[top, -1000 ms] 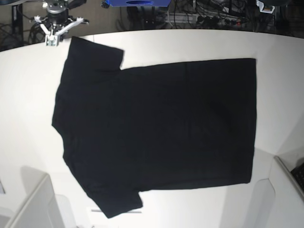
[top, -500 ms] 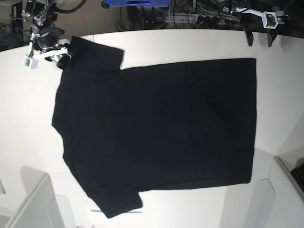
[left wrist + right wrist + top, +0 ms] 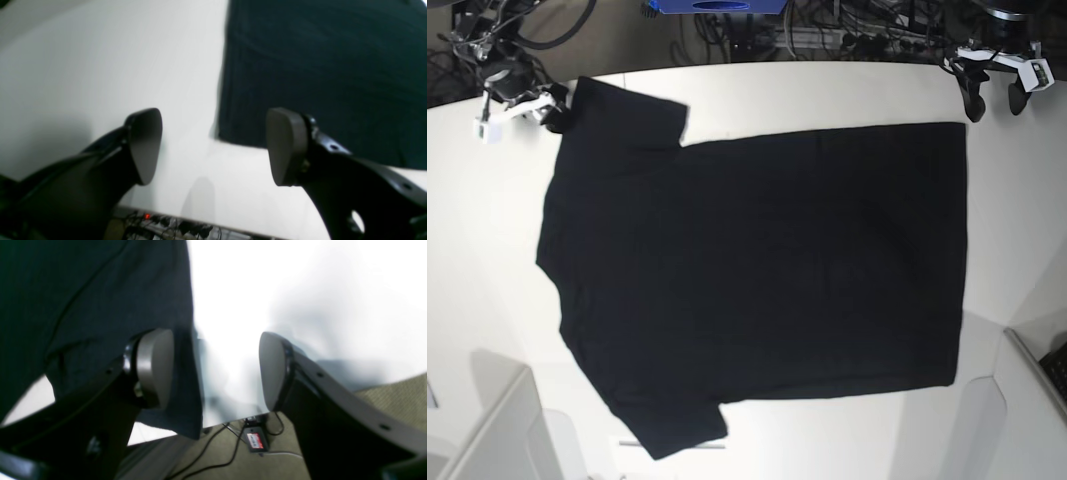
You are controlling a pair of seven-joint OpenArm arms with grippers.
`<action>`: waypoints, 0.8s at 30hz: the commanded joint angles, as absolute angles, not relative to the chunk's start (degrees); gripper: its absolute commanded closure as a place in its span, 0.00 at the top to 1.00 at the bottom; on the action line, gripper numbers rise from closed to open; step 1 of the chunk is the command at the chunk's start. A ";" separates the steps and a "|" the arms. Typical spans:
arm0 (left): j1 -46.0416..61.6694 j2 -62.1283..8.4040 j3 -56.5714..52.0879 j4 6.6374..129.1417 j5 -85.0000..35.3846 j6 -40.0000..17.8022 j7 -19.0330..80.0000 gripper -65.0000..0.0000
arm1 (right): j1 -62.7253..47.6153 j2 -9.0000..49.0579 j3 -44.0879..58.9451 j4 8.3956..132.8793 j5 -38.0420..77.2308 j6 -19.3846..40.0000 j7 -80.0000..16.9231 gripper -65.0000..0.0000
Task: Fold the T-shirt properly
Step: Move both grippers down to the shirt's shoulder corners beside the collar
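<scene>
A black T-shirt (image 3: 757,280) lies spread flat, plain side up, across the white surface (image 3: 487,250), collar end toward the base view's left and hem toward its right, with no fold yet made. The step in hand looks like the opening reach: both arms sit at the far edge of the surface, each lining up on a far corner of the garment. The right claw (image 3: 527,100) hangs at the far sleeve near the shoulder; in its wrist view its jaws stand wide apart, one pad (image 3: 155,366) over the sleeve's edge, the other over bare surface, and the cloth edge runs between them, ungripped; whether the pad touches the fabric cannot be told through the blur. The left claw (image 3: 994,85) hovers just past the far hem corner, apart from the shirt; its wrist view shows it equally wide, holding nothing, with the hem corner (image 3: 222,133) lying ahead, seen between its pads (image 3: 145,143). The next move likely calls for both claws to come down onto the far edge, pinch sleeve and hem corner together, and carry that side over toward the near one, kept level so the fold lands straight. A pinch of only the top layer would be the likely fault.
</scene>
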State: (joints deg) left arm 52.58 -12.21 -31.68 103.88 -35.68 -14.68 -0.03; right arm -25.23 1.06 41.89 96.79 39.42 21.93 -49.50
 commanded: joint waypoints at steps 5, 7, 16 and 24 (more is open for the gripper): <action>52.62 -12.70 -33.01 104.66 -36.26 -14.81 -0.57 0.73 | -25.19 1.36 41.98 96.75 38.29 24.57 -49.01 0.58; 52.62 -12.62 -32.92 104.66 -36.26 -14.81 -0.57 0.73 | -25.27 1.36 41.89 96.75 38.29 24.84 -49.01 0.58; 52.53 -11.91 -32.92 104.66 -36.35 -14.81 -0.57 0.72 | -27.21 1.36 36.53 96.84 38.29 24.84 -48.57 0.58; 51.82 -11.82 -32.84 104.66 -36.35 -14.81 -0.57 0.72 | -27.56 1.36 34.86 96.84 38.29 24.84 -48.57 0.58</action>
State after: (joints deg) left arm 51.29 -11.44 -32.49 103.88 -35.90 -14.63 0.89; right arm -26.81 1.19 35.16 96.66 38.98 24.73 -46.61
